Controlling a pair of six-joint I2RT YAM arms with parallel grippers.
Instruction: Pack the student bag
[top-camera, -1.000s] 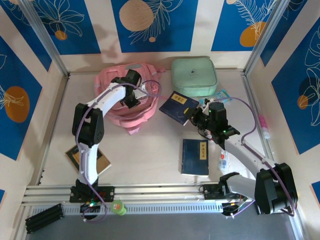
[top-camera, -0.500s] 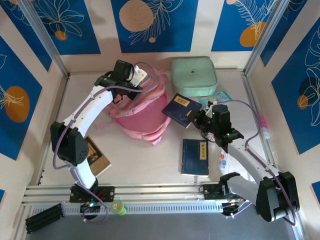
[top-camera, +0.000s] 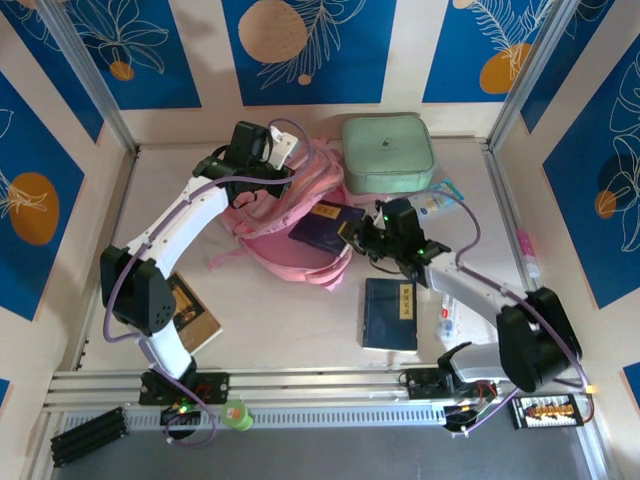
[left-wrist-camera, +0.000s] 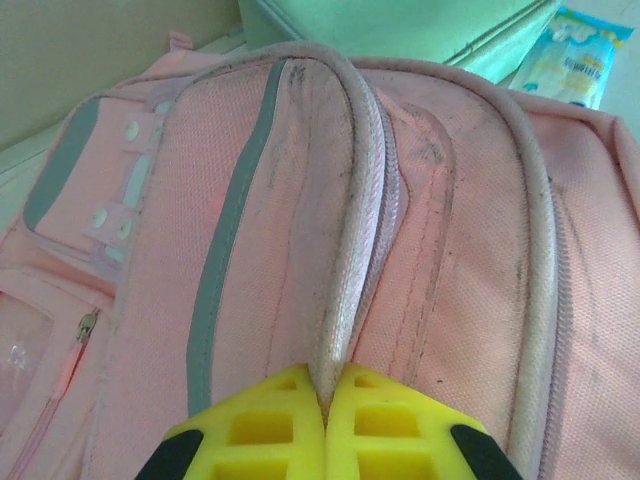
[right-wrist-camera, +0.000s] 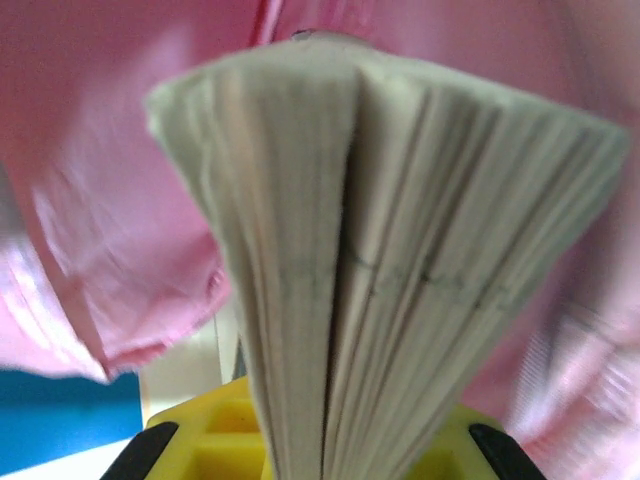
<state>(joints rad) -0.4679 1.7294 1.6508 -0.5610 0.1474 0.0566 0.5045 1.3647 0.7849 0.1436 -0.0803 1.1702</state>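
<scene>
Left gripper (left-wrist-camera: 325, 405) pinches the student bag (top-camera: 290, 255) rim up; right gripper (right-wrist-camera: 320, 450), clamping a blue book (top-camera: 322, 225), has now swung left to what seems the bag's mouth.

Overhead camera, above and behind the arm bases, looks down over the whole table (top-camera: 300, 320). Left wrist camera sits very close to the backpack (left-wrist-camera: 450, 230). Right wrist camera, even closer, faces a book (right-wrist-camera: 400, 260) against it. All three views share the backpack.

arms (top-camera: 185, 210): 2, white links, black joints | cables (top-camera: 474, 225): purple | fingers (left-wrist-camera: 262, 432): yellow
</scene>
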